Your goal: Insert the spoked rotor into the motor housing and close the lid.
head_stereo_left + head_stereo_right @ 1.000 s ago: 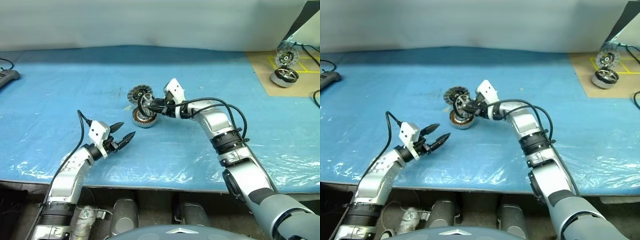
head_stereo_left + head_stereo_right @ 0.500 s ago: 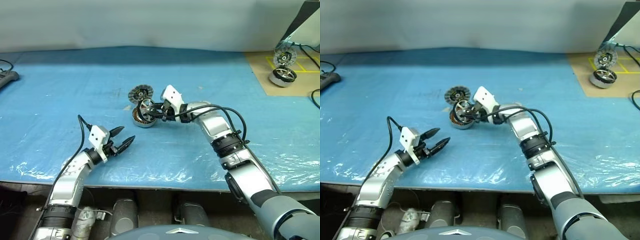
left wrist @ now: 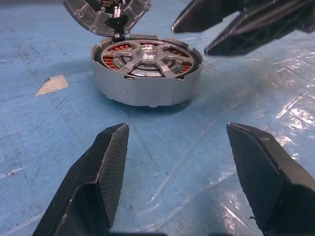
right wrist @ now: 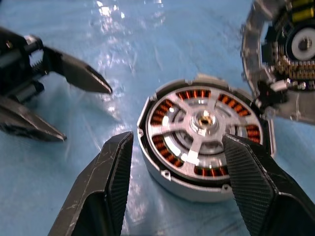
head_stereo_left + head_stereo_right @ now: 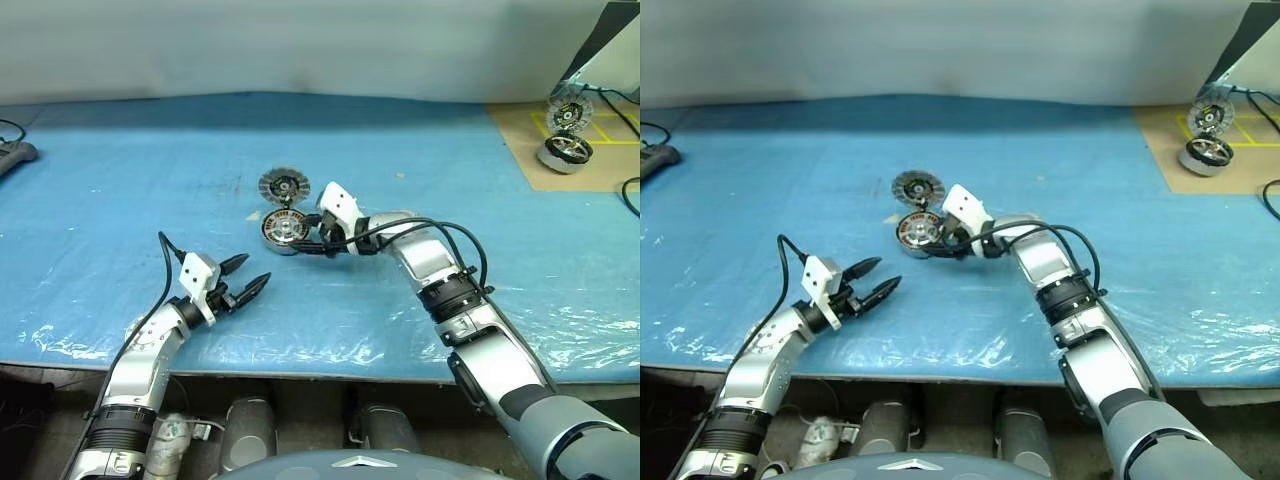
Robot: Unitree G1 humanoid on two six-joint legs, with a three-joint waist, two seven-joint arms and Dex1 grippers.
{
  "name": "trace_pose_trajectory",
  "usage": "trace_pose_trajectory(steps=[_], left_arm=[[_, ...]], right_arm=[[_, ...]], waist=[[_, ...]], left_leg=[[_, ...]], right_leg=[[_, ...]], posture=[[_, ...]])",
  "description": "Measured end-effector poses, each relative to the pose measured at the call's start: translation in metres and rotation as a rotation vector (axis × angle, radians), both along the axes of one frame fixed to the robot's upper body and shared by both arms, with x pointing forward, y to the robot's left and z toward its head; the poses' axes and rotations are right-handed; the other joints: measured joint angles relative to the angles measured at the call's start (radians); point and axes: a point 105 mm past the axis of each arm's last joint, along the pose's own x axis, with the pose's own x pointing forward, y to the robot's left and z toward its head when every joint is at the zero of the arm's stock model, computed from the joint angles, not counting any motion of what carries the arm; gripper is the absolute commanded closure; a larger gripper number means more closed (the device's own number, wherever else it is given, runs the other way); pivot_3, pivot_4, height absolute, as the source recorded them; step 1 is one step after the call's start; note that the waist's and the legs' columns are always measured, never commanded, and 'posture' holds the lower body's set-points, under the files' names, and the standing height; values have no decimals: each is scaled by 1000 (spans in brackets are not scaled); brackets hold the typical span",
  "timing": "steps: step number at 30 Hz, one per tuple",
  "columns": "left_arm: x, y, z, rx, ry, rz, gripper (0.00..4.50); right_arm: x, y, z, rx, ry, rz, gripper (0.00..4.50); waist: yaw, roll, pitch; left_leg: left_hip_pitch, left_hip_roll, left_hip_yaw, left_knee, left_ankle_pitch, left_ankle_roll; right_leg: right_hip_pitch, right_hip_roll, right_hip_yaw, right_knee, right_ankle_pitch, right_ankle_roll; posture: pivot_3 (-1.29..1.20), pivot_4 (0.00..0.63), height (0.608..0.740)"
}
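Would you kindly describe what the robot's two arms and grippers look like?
Both arms have silver-grey metal segments with black joint rings, and a loose black cable loops along each forearm. A white block sits at each wrist. The left gripper and right gripper each end in two black, tapered fingers with finely textured inner pads.

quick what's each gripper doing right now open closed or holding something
Left gripper: open, holding nothing.
Right gripper: open, holding nothing, fingers either side of the motor housing.
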Motion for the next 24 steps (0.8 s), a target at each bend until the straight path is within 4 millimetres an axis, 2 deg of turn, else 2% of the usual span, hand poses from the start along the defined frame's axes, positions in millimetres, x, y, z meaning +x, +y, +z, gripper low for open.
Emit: trace_pose_trajectory(steps=[3,6,9,14,19,24], left_arm=[[-1,0,-1,-1,4,-6,1105],[0,0,-1,-3,4,-5,1105],[4,0,1,-16,-2,13,1105],[15,3,8,-21,-26,58,1105],[25,10,15,-25,-42,109,1105],[48,18,25,-31,-57,182,1105]], right_arm=[[0,3,15,91,5,-6,2061],[3,8,22,160,6,-45,3093],[8,15,19,161,-4,-86,4078],[18,24,-5,81,-16,-175,4078],[24,21,-23,21,-16,-234,4078],[25,15,-26,-67,-131,-220,4078]], waist=[[0,0,0],[-1,0,0],[-1,0,0],[-1,0,0],[-1,0,0],[1,0,0]], left_leg=[[0,0,0,0,0,0],[0,0,0,0,0,0],[0,0,0,0,0,-1],[0,0,0,0,1,-2],[0,0,0,-1,1,-2],[3,0,0,0,1,-2]], right_leg=[[0,0,0,0,0,0],[0,0,0,0,0,0],[0,0,0,0,0,0],[0,0,0,0,0,0],[0,0,0,0,0,0],[3,0,0,0,0,0]], posture=[[0,150,740],[0,150,740],[0,150,740],[0,150,740],[0,150,740],[0,150,740]])
